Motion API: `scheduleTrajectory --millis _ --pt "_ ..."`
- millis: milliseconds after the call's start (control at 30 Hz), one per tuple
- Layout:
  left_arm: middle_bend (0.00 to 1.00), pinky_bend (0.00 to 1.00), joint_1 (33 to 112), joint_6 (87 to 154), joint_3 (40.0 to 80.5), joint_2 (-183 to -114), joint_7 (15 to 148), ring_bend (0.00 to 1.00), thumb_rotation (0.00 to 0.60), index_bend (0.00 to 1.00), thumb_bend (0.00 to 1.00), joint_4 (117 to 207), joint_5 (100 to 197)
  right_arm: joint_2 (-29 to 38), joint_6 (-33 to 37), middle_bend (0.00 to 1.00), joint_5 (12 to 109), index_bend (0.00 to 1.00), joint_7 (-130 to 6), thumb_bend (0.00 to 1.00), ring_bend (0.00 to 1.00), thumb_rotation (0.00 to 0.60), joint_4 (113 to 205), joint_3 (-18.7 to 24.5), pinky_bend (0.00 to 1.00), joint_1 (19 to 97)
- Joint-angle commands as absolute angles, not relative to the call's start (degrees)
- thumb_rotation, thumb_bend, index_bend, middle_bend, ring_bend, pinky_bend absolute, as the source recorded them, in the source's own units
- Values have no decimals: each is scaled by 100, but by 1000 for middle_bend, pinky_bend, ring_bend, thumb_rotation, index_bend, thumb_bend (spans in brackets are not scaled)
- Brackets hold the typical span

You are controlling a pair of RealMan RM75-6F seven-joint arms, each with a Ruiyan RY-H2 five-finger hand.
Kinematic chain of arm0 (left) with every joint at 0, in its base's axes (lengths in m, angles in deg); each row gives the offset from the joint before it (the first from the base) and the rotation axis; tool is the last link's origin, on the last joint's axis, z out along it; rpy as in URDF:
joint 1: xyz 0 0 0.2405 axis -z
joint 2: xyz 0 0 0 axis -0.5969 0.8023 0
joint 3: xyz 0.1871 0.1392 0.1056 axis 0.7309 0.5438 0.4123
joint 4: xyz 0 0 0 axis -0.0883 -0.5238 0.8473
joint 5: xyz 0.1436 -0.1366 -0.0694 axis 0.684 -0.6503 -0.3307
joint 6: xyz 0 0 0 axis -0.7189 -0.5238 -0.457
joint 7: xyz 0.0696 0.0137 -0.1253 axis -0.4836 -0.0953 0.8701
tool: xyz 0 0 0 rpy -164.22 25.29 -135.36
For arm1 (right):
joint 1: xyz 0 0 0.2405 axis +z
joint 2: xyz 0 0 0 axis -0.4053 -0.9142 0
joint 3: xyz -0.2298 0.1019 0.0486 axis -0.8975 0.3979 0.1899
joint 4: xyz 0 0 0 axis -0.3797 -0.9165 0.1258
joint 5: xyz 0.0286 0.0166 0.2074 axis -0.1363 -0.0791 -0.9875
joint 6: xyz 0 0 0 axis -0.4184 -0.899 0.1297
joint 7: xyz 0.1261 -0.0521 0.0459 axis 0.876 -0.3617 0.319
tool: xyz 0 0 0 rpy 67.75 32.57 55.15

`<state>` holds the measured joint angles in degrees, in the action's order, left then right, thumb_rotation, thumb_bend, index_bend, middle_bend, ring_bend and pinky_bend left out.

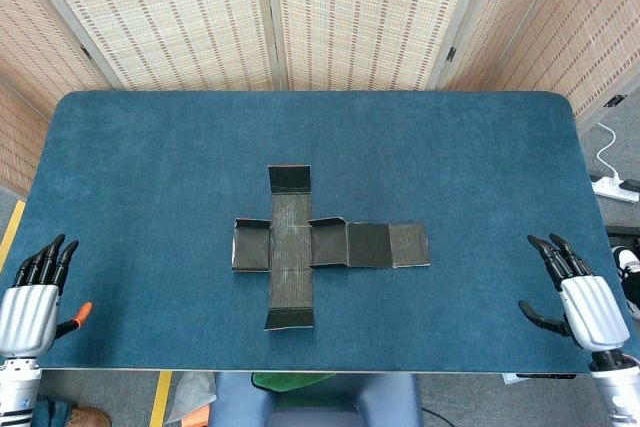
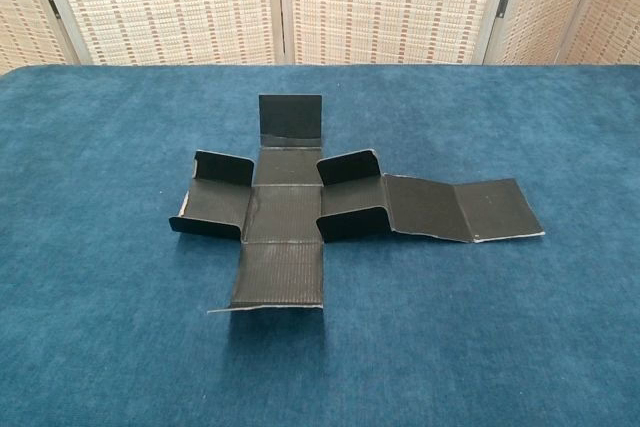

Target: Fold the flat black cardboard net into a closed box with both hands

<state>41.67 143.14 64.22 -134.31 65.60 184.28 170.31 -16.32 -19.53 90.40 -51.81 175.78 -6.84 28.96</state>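
Nearest the head camera, at the front edge of the counter (image 1: 150, 167), the two hands are seen, one at each front corner. Largest of all is the counter itself, which is covered in dark blue cloth and backed by woven folding screens (image 1: 170, 17). At its middle the black cardboard net (image 2: 285, 215) is laid out as a cross, unfolded but not quite flat. A long arm of three panels is stretched toward the robot's right, and a shorter arm toward its left. In the chest view the far flap is seen standing nearly upright, and small side flaps are raised around the centre panel, while the near panel lies flat. The left hand (image 1: 32, 297) is held above the front left corner with its fingers extended and close together, nothing being held; an orange thumb tip is seen at its side. The right hand (image 1: 575, 292) is placed at the front right corner, fingers spread and likewise holding nothing. Both hands are kept well apart from the net. A white power strip (image 1: 615, 187) is seen on the floor beyond the right edge.
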Motion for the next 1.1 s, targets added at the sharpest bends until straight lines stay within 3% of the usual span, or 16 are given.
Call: scheduleTrajectory --millis 33,533,700,800,967,1033,1100 --pt "41 151 4199 14257 6407 -13444 6530 104 600 42 215 18424 16986 -1605 -1887 128 9006 0 -5199 217 28 600 17589 -663 208 2938" --pt "41 151 4122 14358 6479 -13392 6629 104 600 42 216 18422 17051 -1607 -1766 128 9140 0 -5190 216 29 600 17667 -730 207 3044" --pt "41 151 4133 14337 6484 -13387 6652 105 600 42 216 18432 17063 -1527 -1588 128 9045 0 -5431 217 76 600 17823 -641 227 3181" --pt "40 151 4170 14279 6468 -13402 6640 104 600 42 215 18424 17040 -1438 -1338 129 8855 0 -5836 216 151 600 18015 -513 354 3345" --pt "41 151 4254 14172 6412 -13425 6608 104 600 42 216 18416 16976 -1274 -632 129 8324 0 -6549 199 495 600 18432 -261 805 3774" --pt "41 151 4275 14138 6402 -13440 6593 104 600 42 217 18406 16949 -1204 -320 116 8068 0 -6746 166 581 600 18544 -173 913 3956" --pt "41 151 4295 14099 6402 -13456 6581 104 600 42 216 18391 16927 -1082 23 89 7746 0 -7016 130 631 600 18613 -72 955 4173"
